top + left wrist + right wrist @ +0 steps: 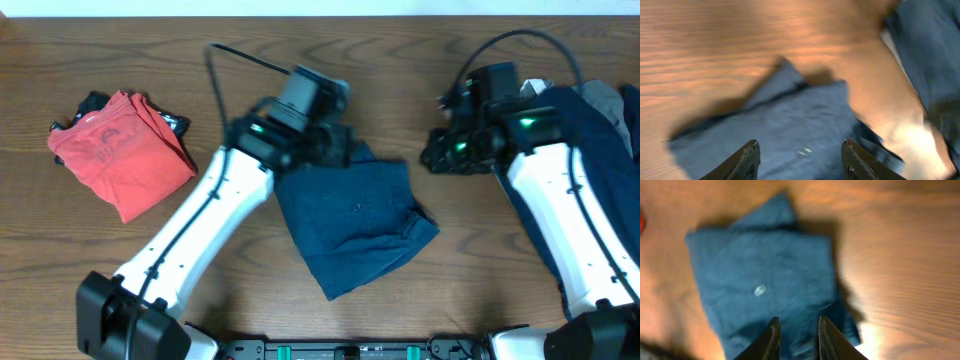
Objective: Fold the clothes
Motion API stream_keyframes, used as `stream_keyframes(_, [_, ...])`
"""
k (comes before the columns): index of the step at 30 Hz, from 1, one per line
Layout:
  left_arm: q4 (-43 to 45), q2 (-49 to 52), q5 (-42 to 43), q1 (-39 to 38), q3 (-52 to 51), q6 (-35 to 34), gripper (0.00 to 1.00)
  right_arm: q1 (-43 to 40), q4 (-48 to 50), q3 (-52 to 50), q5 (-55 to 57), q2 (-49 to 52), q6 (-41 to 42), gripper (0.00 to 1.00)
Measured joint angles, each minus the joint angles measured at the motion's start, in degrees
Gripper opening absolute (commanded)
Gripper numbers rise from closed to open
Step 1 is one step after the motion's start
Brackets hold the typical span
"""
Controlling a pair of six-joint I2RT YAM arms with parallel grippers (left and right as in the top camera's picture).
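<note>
A folded navy-blue garment (pixel 355 225) lies flat at the table's middle, a small button (pixel 760 290) showing on its top layer. My left gripper (pixel 338 148) hovers over its far left corner. In the left wrist view this gripper (pixel 801 146) is open, with only the cloth (pixel 790 120) below it. My right gripper (pixel 440 155) hangs just off the garment's far right corner. Its wrist view shows the jaws (pixel 798 321) a little apart and empty above the cloth (pixel 760 265). More navy and grey clothes (pixel 600 105) lie rumpled at the far right, partly under my right arm.
A folded red garment (pixel 120 150) lies on dark cloth at the left of the wooden table (pixel 400 60). The rumpled pile also appears in the left wrist view as dark blue cloth (pixel 930 45) at the top right.
</note>
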Motion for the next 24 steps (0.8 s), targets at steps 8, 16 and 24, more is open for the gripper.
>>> stream_keyframes(8, [0.2, 9.2, 0.2, 5.2, 0.0, 0.1, 0.55, 9.6, 1.6, -12.9, -2.5, 1.5, 2.9, 0.18])
stream_keyframes(16, [-4.5, 21.0, 0.9, 4.7, 0.0, 0.3, 0.54, 10.2, 12.3, -27.3, -0.7, 1.6, 12.0, 0.20])
stream_keyframes(24, [-21.6, 27.3, 1.6, 4.7, 0.0, 0.4, 0.43, 10.0, 27.6, -31.6, 8.9, 1.6, 15.2, 0.25])
